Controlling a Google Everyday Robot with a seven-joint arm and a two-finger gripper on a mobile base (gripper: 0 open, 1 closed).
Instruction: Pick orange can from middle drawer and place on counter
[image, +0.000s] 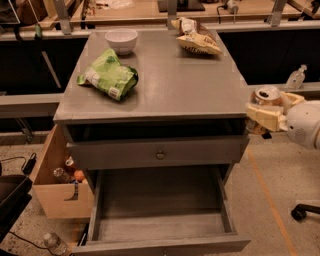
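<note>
My gripper (265, 114) is at the right of the cabinet, level with the counter's edge, and is shut on the orange can (265, 98). The can stands upright between the cream fingers (261, 117), its silver top with pull tab showing; most of its body is hidden by the fingers. It hangs just off the right edge of the grey counter (185, 85), not over it. The middle drawer (160, 205) is pulled open below, with a bare grey floor.
On the counter lie a green chip bag (108, 75), a white bowl (121, 40) and a yellow snack bag (196, 39). A tan wooden crate (57, 180) with bottles stands left of the cabinet. A clear bottle (296, 77) stands on the bench at right.
</note>
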